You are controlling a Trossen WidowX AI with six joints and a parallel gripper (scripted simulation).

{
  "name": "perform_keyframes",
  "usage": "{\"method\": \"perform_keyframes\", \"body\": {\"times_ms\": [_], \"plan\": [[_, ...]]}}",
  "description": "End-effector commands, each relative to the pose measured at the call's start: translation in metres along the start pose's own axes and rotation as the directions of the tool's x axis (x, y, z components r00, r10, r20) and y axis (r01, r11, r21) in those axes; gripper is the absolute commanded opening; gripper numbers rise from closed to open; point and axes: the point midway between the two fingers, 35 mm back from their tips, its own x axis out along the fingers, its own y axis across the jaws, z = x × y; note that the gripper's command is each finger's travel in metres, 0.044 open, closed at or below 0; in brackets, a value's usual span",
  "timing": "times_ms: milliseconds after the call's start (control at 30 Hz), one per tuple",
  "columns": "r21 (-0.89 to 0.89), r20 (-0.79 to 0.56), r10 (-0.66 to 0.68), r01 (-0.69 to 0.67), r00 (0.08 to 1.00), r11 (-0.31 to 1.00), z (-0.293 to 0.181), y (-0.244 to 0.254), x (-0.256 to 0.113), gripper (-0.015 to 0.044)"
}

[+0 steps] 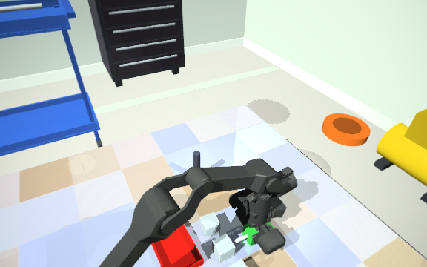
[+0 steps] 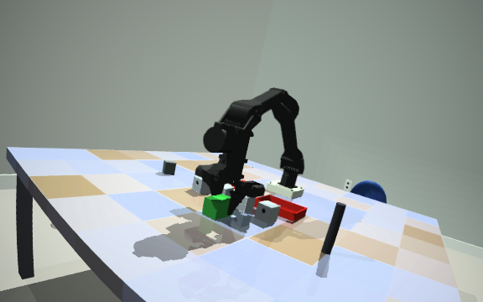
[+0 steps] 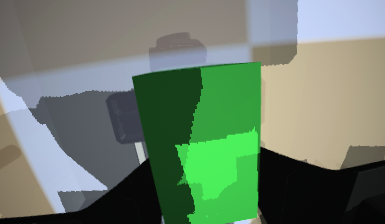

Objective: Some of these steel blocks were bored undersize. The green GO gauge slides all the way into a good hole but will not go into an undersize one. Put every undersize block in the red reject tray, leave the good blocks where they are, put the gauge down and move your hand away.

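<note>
Gripping the bright green, block-shaped handle of the GO gauge, the black two-fingered hand is closing on it from both sides. The handle is hanging above the glossy, checkered surface, and in the top view its pale pin is pointing toward eight o'clock, its tip ending close to a pale steel block. Whether the pin is touching that block or entering a bore, the pictures are not settling.

Another pale steel block is sitting between nine and ten o'clock from the handle. The rectangular red reject tray is lying at nine o'clock in the same view, the dark jointed arm passing across part of it.

In the exterior view, a steel block with a dark round bore is standing at three o'clock from the handle, just in front of the tray. A second bored block is resting near eleven o'clock, partly hidden by the hand, and a small dark grey block is sitting farther off at ten o'clock.
</note>
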Motion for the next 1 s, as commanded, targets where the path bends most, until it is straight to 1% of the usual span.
{"method": "perform_keyframes", "body": {"times_ms": [0,67,133,233,667,967], "plan": [[-0.002,0.01,0.0,0.0,1.0,1.0,0.001,0.0,-0.026,0.0],[0.0,0.007,0.001,-0.001,1.0,1.0,0.0,0.0,-0.036,0.0],[0.001,-0.023,-0.002,0.002,1.0,1.0,-0.004,0.0,-0.036,0.0],[0.001,-0.029,-0.003,0.003,1.0,1.0,-0.005,0.0,-0.036,0.0],[-0.005,-0.012,-0.002,0.002,1.0,1.0,0.0,0.0,-0.008,0.0],[-0.005,0.016,-0.002,0.002,1.0,1.0,0.005,0.0,-0.005,0.0]]}}
